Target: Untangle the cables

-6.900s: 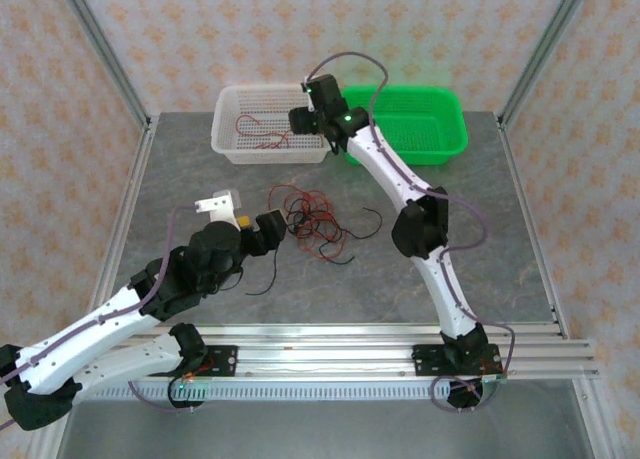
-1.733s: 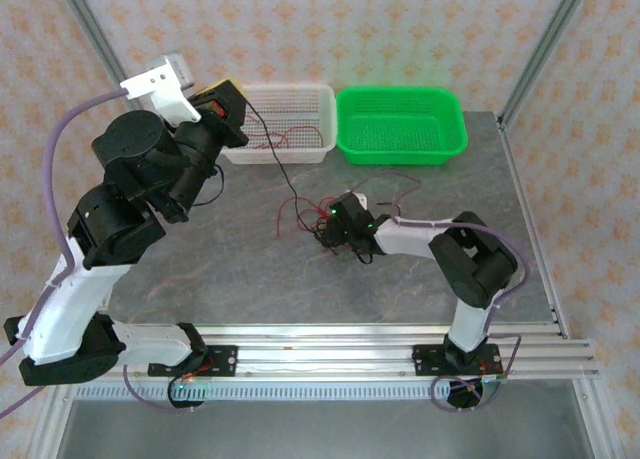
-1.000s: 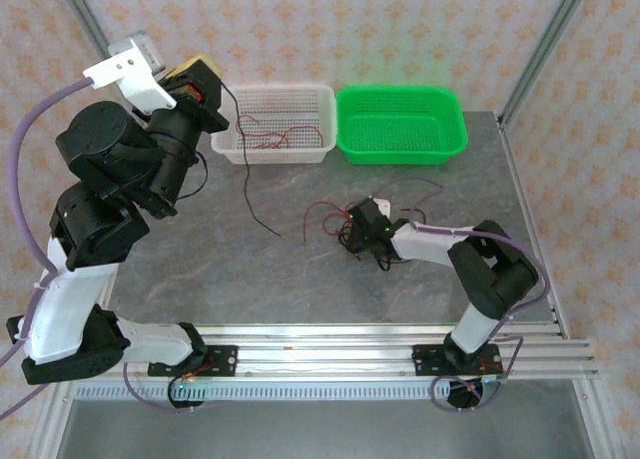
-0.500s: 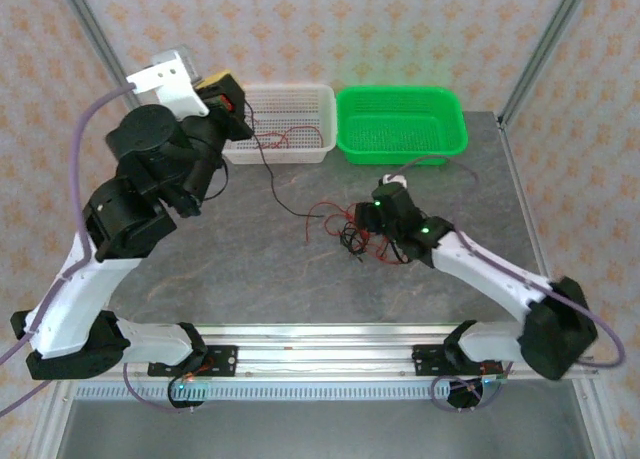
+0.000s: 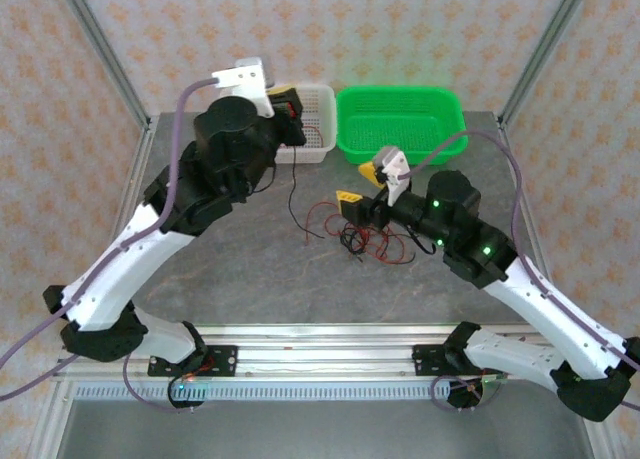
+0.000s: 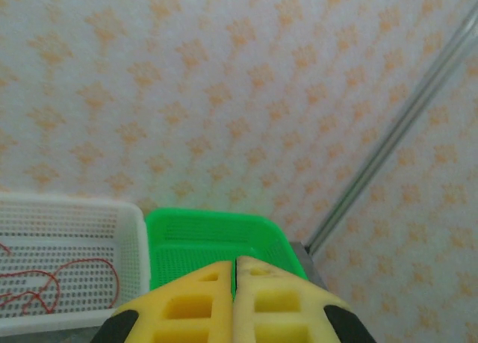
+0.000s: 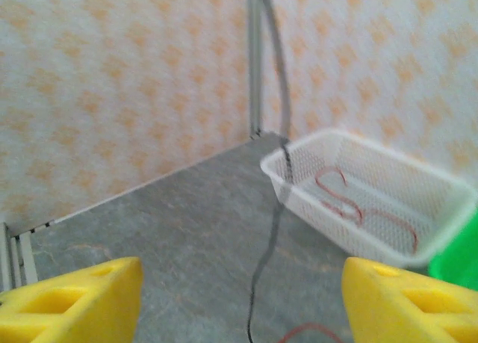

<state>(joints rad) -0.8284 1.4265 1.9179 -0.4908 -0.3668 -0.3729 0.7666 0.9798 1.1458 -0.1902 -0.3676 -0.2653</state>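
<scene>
A tangle of red and black cables (image 5: 362, 239) lies on the grey table mid-right. My left gripper (image 5: 291, 109) hovers over the right end of the white basket (image 5: 318, 149), shut on one black cable (image 5: 292, 184) that hangs down from it toward the table. In the left wrist view the yellow fingers (image 6: 187, 306) are pressed together, a thin dark line between them. My right gripper (image 5: 360, 187) is raised well above the tangle, open and holding nothing. Its wrist view has the hanging black cable (image 7: 275, 216) between the wide-apart fingers (image 7: 75, 298).
The white basket (image 7: 373, 208) holds loose red cables (image 7: 347, 201). A green basket (image 5: 400, 124) stands to its right at the table's back edge, and it is bare inside (image 6: 216, 242). Metal frame posts rise at the back corners.
My left arm has risen, carrying the black cable over the white basket's right end. My right arm has lifted off the tangle and its jaws are open.
</scene>
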